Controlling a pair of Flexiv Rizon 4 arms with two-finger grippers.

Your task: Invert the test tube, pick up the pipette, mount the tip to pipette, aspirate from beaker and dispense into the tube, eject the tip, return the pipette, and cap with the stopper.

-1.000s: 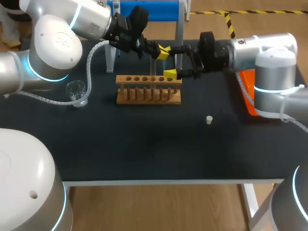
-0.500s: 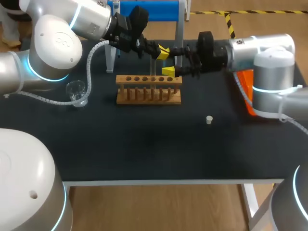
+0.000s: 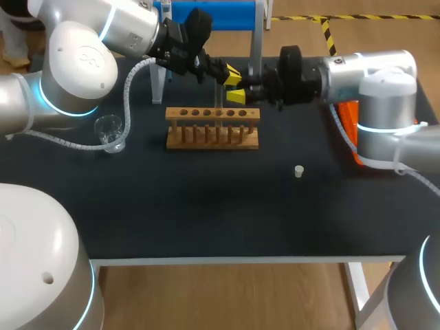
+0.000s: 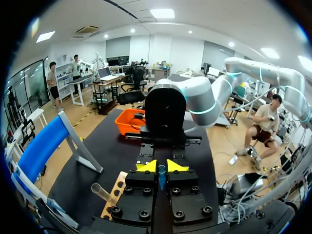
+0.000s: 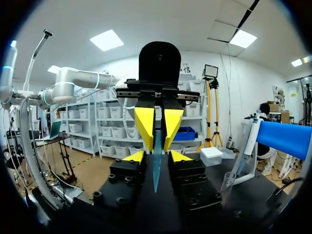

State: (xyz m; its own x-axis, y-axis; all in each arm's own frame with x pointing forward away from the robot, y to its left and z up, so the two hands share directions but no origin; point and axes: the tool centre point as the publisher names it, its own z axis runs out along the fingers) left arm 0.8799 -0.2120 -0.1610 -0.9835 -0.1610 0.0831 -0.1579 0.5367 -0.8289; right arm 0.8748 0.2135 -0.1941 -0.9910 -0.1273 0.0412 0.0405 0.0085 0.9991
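The blue pipette tip [image 4: 161,176] is held over the wooden rack [image 3: 213,127], and my left gripper [image 3: 232,73] is shut on it. In the right wrist view the pipette tip [image 5: 156,146] runs down from the left arm's yellow tips and between my right gripper [image 5: 157,156]. The right fingers stand close on either side of the pipette tip, with a narrow gap still showing. In the head view my right gripper [image 3: 238,95] sits just under the left one, above the rack's right end. A glass beaker [image 3: 110,132] stands at the left. The small white stopper [image 3: 298,171] lies to the right of the middle.
A blue stand [image 3: 206,14] with metal legs rises behind the rack, and a white pipette [image 5: 243,146] hangs on it. An orange tray [image 3: 350,127] sits at the right, partly behind my right arm.
My right gripper has moved only slightly left by the pipette tip, and its wide-open fingers have closed in around it. The left arm and the pipette tip have stayed where they were.
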